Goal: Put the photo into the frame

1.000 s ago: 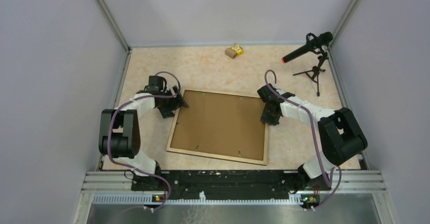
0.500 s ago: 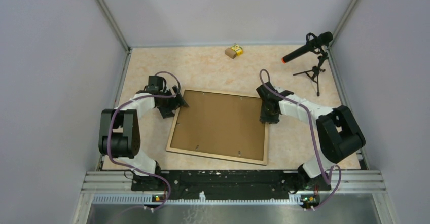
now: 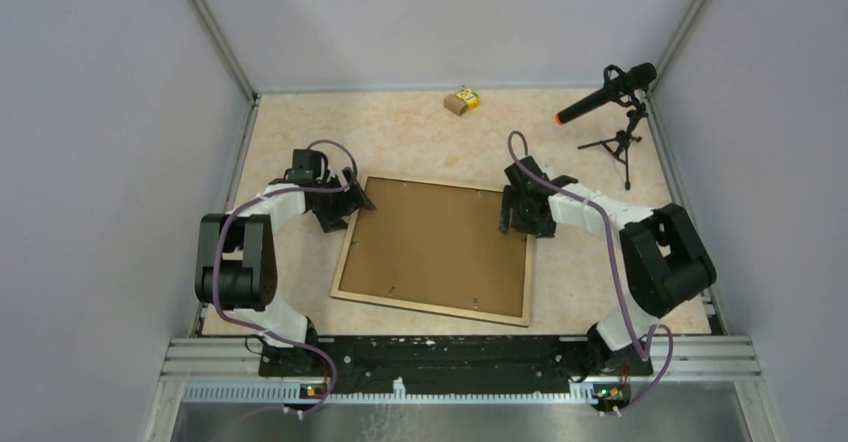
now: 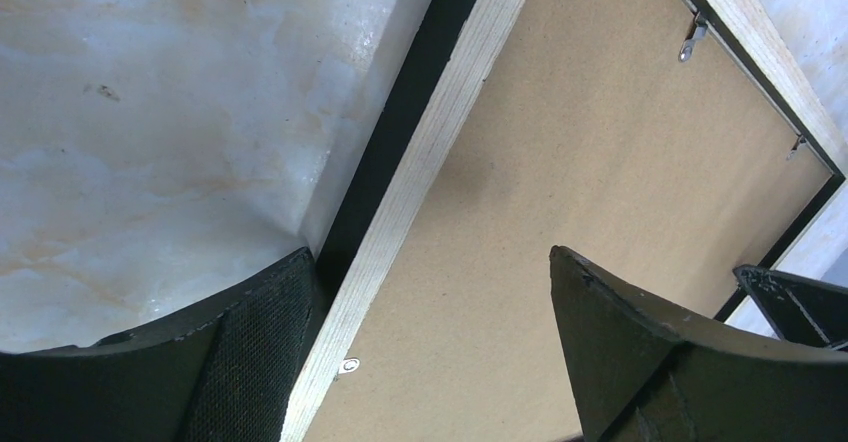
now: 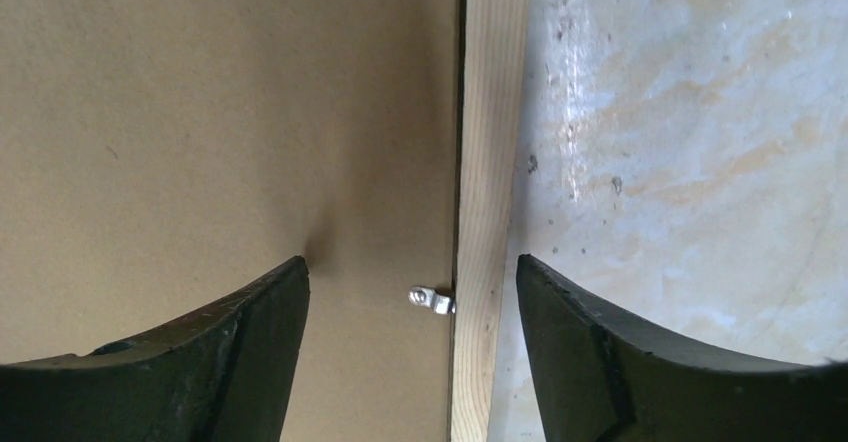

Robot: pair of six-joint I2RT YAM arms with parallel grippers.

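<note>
The frame [image 3: 343, 254] lies back-up on the table, its light-wood rim around a brown backing board [image 3: 435, 242]. The photo is hidden. My left gripper [image 3: 345, 207] is open at the frame's far left corner, one finger outside the rim [image 4: 440, 132] and the other over the backing board [image 4: 600, 142]. My right gripper [image 3: 524, 224] is open at the far right corner, straddling the rim [image 5: 490, 112]. A small metal tab [image 5: 432, 300] lies between its fingers, over the board [image 5: 230, 112]. Neither gripper holds anything.
A small brown and yellow box [image 3: 461, 100] sits at the far edge of the marbled table [image 3: 420, 142]. A microphone on a tripod [image 3: 607, 94] stands at the far right. Grey walls close in both sides.
My right gripper has opened and shifted a little left and further away along the frame's right rim. The left arm has barely moved.
</note>
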